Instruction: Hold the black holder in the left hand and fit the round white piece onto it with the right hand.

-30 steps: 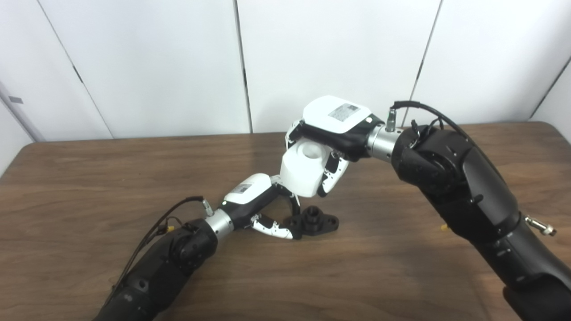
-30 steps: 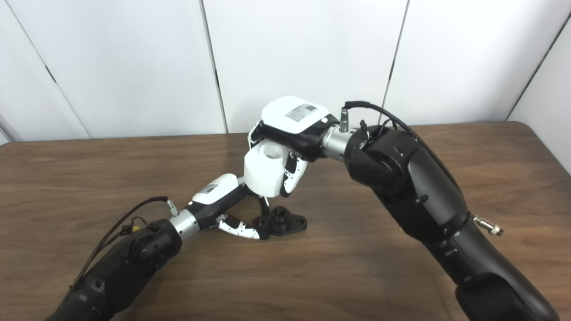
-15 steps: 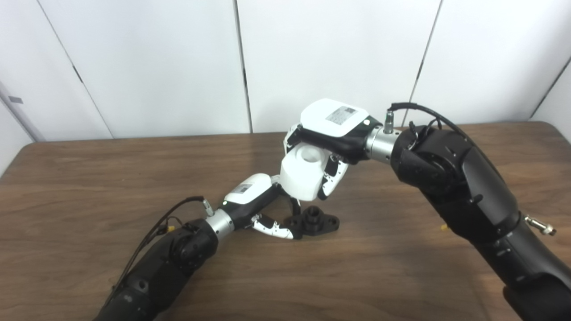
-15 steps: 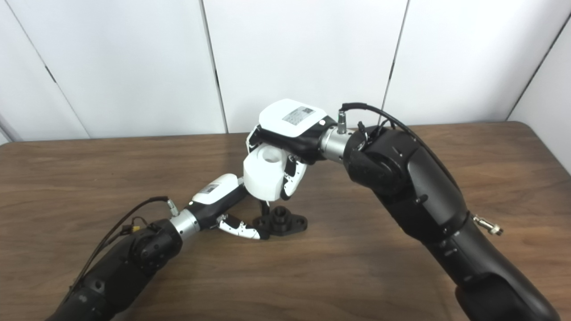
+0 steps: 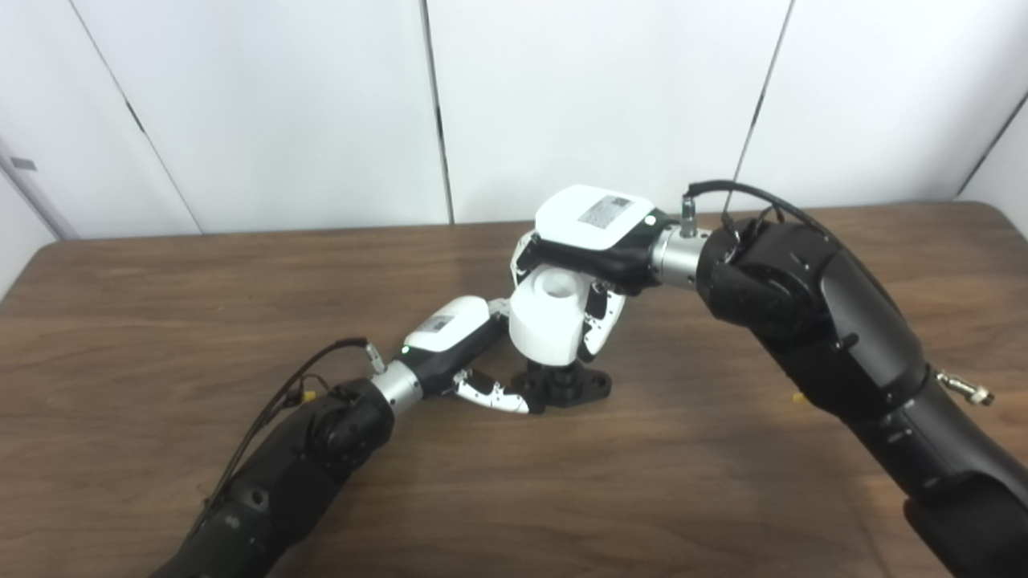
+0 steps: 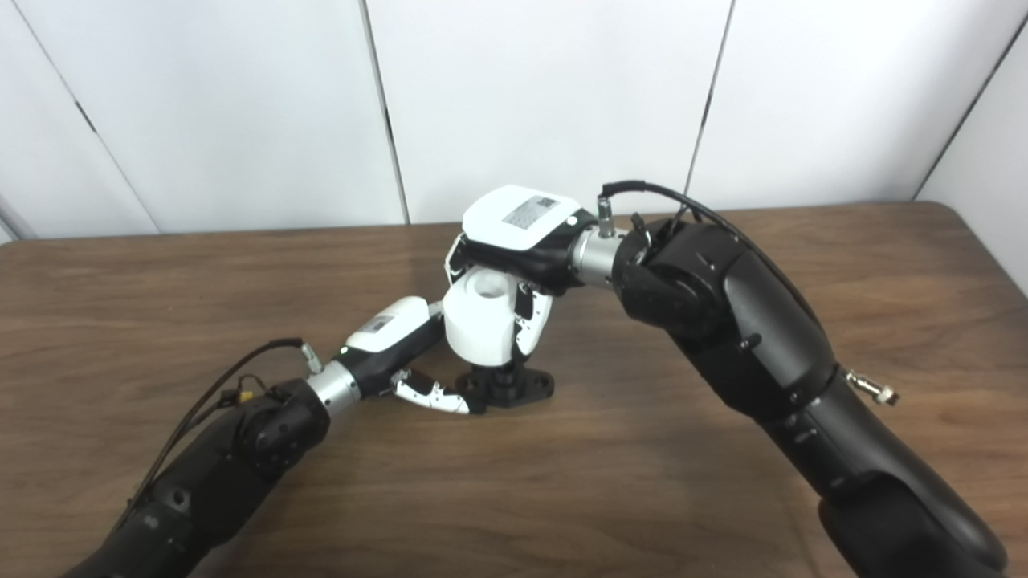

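The round white piece [image 5: 548, 321] hangs in the right hand [image 5: 590, 241], whose fingers wrap its sides from above, clamped on it; its lower edge sits right over the upright boss of the black holder [image 5: 566, 385], seemingly touching or just starting onto it, though the joint itself is hidden behind the piece; the holder rests flat on the wooden table [image 5: 161, 305], and the left hand [image 5: 454, 349] pins it from the left, a thumb and fingers closed on its near flange. The white piece looks like a rigid, hollow plastic shell with an open socket on top, so probably light and stiff, with smooth walls that could slip under a loose grip; holding it around the girth, as now, seems the right place, leaving the bottom opening free. The holder looks like hard moulded plastic, small and light, likely to skid or tip if pressed off-centre; gripping its flat base flange, clear of the boss, should steady it.
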{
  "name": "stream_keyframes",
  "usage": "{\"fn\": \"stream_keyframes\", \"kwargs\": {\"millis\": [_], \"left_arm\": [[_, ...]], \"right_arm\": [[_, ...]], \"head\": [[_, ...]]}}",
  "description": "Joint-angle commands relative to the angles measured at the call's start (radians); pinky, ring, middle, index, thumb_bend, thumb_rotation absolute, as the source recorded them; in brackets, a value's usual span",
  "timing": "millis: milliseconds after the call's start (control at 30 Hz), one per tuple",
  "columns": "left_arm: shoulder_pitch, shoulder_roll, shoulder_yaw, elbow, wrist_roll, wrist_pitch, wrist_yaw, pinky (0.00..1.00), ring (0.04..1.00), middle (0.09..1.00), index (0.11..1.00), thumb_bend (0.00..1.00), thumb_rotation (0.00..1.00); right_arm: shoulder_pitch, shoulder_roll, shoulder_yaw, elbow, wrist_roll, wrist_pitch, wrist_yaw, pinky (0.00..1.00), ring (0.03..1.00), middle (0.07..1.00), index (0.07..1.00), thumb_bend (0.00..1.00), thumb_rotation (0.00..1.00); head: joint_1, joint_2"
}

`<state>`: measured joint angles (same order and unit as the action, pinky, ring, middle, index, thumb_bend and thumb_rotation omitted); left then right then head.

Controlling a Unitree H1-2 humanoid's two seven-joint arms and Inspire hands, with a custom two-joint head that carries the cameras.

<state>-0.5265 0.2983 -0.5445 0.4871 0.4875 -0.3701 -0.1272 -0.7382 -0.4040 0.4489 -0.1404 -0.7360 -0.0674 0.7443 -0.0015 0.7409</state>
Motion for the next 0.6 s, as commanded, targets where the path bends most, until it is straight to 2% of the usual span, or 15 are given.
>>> {"fn": "stream_keyframes", "kwargs": {"millis": [0,400,567], "left_arm": [[0.057,0.005,-0.053,0.06,0.057,0.057,-0.1,0.9,0.955,0.9,0.48,0.52,0.07],[0.06,0.01,-0.049,0.056,0.051,0.05,-0.099,0.9,0.951,0.898,0.48,0.52,0.07],[0.063,0.011,-0.05,0.039,0.054,0.072,-0.108,0.9,0.95,0.901,0.48,0.52,0.07]], "right_arm": [[-0.044,-0.011,-0.01,-0.014,-0.001,-0.018,-0.011,0.61,0.734,0.738,0.484,0.52,0.14],[-0.025,-0.011,-0.006,-0.016,0.005,-0.018,0.002,0.63,0.744,0.73,0.484,0.52,0.14],[-0.006,-0.012,0.001,-0.012,0.004,-0.024,0.003,0.65,0.751,0.728,0.484,0.52,0.14]], "head": [[0.0,0.001],[-0.004,0.007],[-0.002,0.009]]}}
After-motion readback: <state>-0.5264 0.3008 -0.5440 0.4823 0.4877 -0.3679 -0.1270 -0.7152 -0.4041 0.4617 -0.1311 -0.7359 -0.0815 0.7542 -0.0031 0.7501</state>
